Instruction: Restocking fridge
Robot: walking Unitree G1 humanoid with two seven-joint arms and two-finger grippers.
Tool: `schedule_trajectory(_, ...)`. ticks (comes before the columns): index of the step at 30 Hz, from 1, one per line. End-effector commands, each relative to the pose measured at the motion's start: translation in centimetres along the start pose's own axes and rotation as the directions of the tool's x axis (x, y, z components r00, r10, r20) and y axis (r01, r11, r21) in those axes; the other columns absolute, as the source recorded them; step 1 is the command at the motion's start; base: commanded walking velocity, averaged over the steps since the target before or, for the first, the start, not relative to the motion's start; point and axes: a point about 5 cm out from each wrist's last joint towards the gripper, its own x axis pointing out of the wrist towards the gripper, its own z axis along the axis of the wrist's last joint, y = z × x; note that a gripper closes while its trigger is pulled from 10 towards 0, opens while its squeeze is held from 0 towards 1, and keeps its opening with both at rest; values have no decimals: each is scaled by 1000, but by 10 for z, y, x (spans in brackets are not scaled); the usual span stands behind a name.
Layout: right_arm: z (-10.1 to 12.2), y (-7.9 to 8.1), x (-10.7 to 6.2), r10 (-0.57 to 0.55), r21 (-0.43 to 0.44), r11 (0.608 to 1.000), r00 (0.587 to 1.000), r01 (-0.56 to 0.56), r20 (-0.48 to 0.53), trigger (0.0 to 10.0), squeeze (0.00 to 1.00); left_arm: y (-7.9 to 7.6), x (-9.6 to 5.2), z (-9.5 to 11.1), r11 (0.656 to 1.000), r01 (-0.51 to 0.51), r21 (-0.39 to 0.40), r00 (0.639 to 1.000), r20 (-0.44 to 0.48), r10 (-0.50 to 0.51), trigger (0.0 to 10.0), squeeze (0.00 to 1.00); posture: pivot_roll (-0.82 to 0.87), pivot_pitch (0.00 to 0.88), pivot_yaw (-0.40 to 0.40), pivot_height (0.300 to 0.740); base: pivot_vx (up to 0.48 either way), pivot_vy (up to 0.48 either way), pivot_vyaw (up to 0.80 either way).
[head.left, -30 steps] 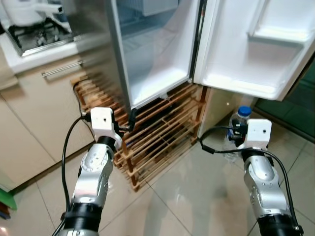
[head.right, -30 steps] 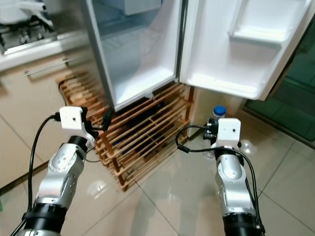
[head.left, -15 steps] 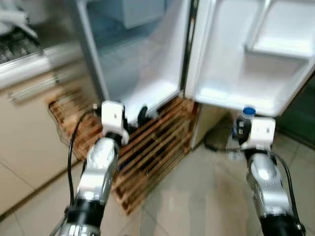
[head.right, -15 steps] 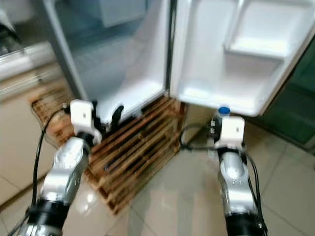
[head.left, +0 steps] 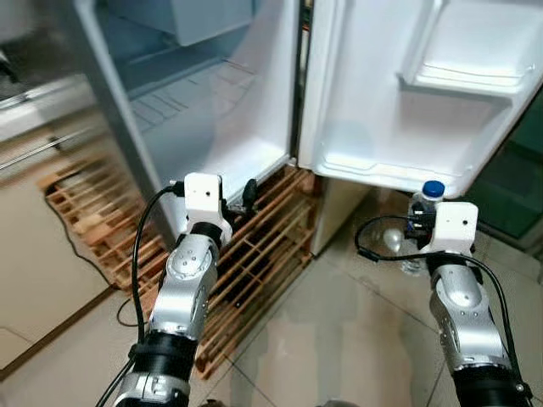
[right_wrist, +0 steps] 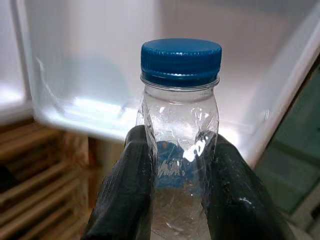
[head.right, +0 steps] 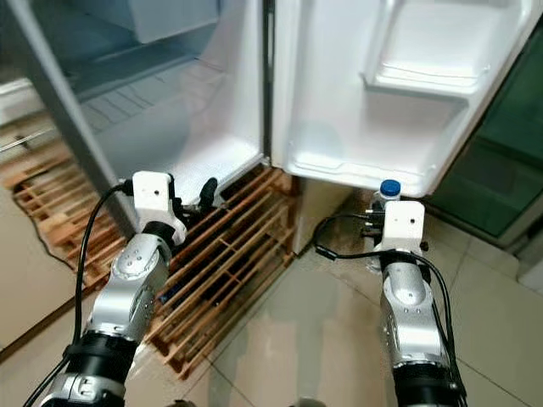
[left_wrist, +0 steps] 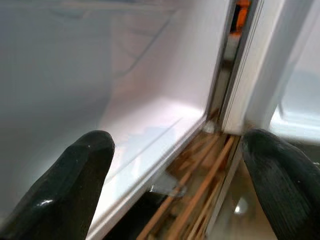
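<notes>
Since the right tool (right_wrist: 172,200) pinches the water bottle (right_wrist: 179,145) mid-body, below the door shelf (head.left: 386,165) at 1 o'clock, expect thin, slick, crushable plastic. Left tool (left_wrist: 170,175) spread empty.

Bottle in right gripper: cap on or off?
On. The blue cap sits on the clear bottle, which the right gripper clamps upright.

Head stereo pair looks forward and down at the open fridge (head.left: 212,110), door (head.left: 407,93) and rack (head.right: 229,254). Left wrist cam sits close, facing the fridge's lower edge. Right wrist cam faces the door, bottle (right_wrist: 180,125) very near.
</notes>
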Motion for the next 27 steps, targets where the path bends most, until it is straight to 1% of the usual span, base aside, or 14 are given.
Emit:
schedule_trajectory(1, 16, -4, 6, -15, 13, 1000, 998, 14, 61, 0, 0, -7, 3, -3, 999, 28, 27, 1000, -3, -28, 10000, 0, -136, 16, 3, 740, 0, 0, 0)
schedule_trajectory(2, 16, -4, 6, -15, 13, 1000, 998, 14, 61, 0, 0, -7, 3, -3, 999, 28, 27, 1000, -3, -28, 10000, 0, -136, 16, 3, 740, 0, 0, 0)
schedule_trajectory(8, 20, -3, 10, -5, 14, 1000, 998, 4, 70, 0, 0, -20, 10, 4, 995, 98, 11, 995, 27, -99, 10000, 0, -144, 10, -8, 740, 0, 0, 0)
schedule_trajectory(11, 22, -4, 11, -4, 14, 1000, 997, 3, 77, 0, 0, -23, 11, 6, 993, 117, 0, 992, 39, -117, 10000, 0, -147, 7, -7, 740, 0, -106, 0)
schedule_trajectory(14, 24, -5, 12, -8, 15, 1000, 996, 7, 84, 0, 0, -25, 12, 6, 991, 134, -22, 990, 43, -132, 10000, 0, -152, 3, -1, 740, 345, -318, 0)
schedule_trajectory(17, 24, -5, 12, -9, 13, 1000, 996, 7, 86, 0, 0, -26, 12, 6, 990, 138, -28, 990, 45, -136, 10000, 0, -152, 2, 0, 740, 389, -277, 0)
schedule_trajectory(21, 25, -4, 11, -7, 8, 1000, 996, 6, 93, 0, 0, -27, 12, 6, 990, 140, -31, 989, 48, -138, 10000, 0, -151, 1, 1, 740, 454, 0, 0)
schedule_trajectory(23, 36, -1, 12, 9, -6, 1000, 991, -8, 132, 0, 0, -27, 12, 7, 989, 143, -35, 988, 57, -141, 10000, 0, -151, 0, 1, 740, 456, 0, 0)
schedule_trajectory(25, 53, 5, 12, 35, -16, 999, 981, -33, 192, 0, 0, -28, 12, 8, 988, 148, -45, 987, 67, -145, 10000, 0, -153, 0, 1, 740, 458, 0, 0)
schedule_trajectory(26, 53, 5, 12, 35, -16, 999, 981, -33, 192, 0, 0, -28, 12, 8, 988, 148, -45, 987, 67, -145, 10000, 0, -153, 0, 1, 740, 458, 0, 0)
schedule_trajectory(27, 61, 8, 12, 51, -18, 999, 974, -48, 219, 0, 0, -28, 12, 8, 988, 150, -47, 987, 69, -146, 10000, 0, -153, 0, 1, 740, 458, 0, 0)
